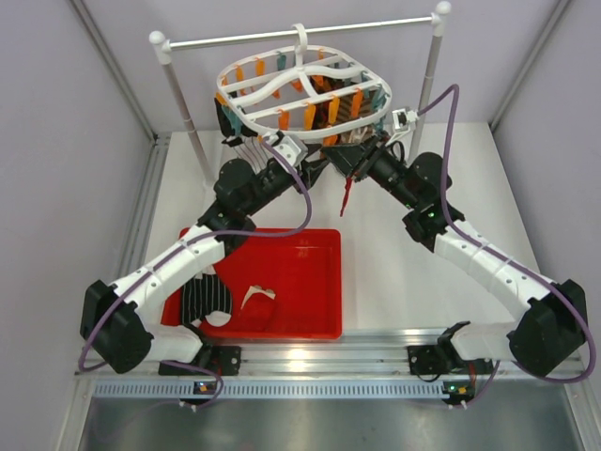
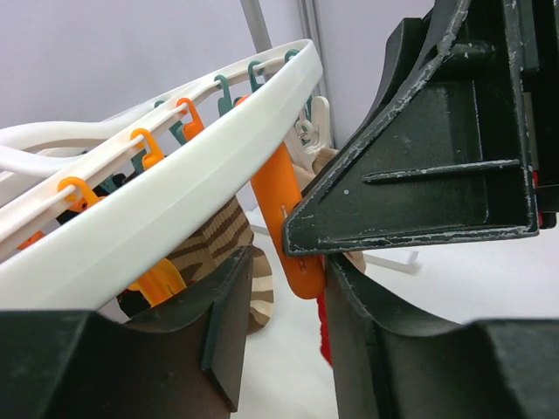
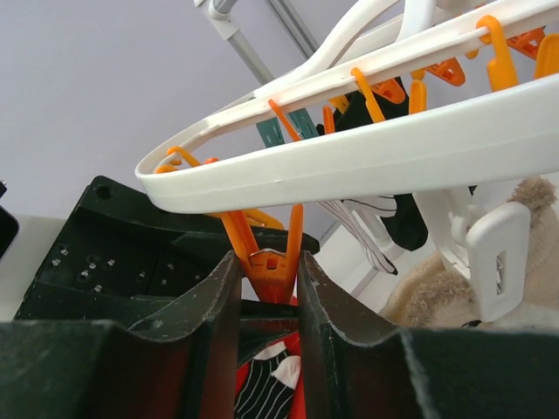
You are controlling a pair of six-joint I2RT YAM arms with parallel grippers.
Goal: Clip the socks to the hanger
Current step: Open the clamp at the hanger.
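The right gripper pinches an orange clip on the hanger at twelve o'clock, I cannot tell what, if anything, the left gripper holds, and the dark red sock dangling beneath may miss the clip mouth if the hanger swings.

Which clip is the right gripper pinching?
The orange clip wedged between the fingers of the right gripper, hanging from the rim of the hanger. The other clips hang farther along, outside its fingers.
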